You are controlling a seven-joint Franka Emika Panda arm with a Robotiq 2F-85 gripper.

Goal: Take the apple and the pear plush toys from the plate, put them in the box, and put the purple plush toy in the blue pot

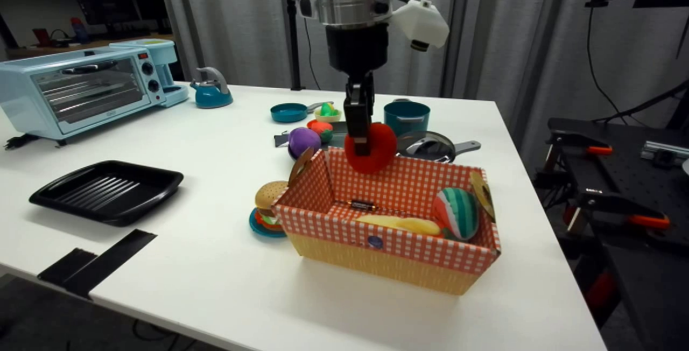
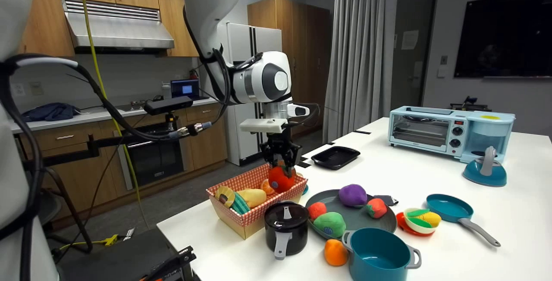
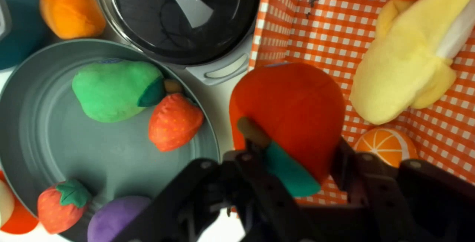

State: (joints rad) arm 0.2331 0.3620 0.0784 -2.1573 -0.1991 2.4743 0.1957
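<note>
My gripper [image 3: 295, 156] is opening around the red apple plush toy [image 3: 289, 104]. The apple hangs at the long wall of the checkered box [image 1: 387, 259] which faces the gray plate [image 3: 111, 149]; whether it touches, I cannot tell. Most of the box floor lies away from the plate, so I judge a small shift that way is wise before fully releasing. On the plate lie the green pear plush toy [image 3: 113, 90] and the purple plush toy [image 2: 352, 195]. Farther, beside the plate, stands the blue pot [image 2: 366, 272].
</note>
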